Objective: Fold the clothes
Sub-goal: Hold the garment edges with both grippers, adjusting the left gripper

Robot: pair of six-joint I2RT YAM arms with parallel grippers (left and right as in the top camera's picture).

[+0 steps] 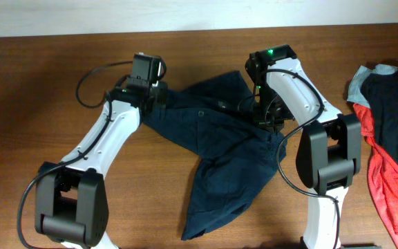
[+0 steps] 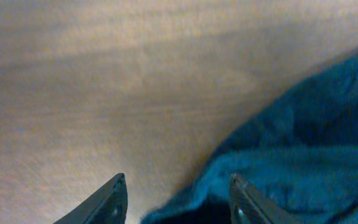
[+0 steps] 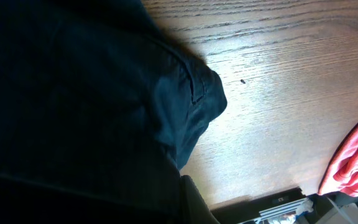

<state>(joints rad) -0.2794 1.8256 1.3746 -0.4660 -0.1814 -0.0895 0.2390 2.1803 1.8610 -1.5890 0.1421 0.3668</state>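
**Rumpled shorts mid-frame, spare heap at right edge**

The shorts (image 1: 220, 166) lie rumpled at centre frame on the surface (image 1: 47, 69). The left claw (image 2: 178, 200) stands spread over their upper-left edge. The right claw (image 1: 260, 109) pinches their upper-right fabric. A clothes heap (image 1: 389, 138) lies far right, apart.

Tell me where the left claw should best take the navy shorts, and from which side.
Grip the left edge of the navy shorts, right by the left claw. Come in from the left over the table: the left wrist view shows that edge lying thin on the wood between the open fingers, likely easy to pinch. The right claw looks shut on the opposite side.
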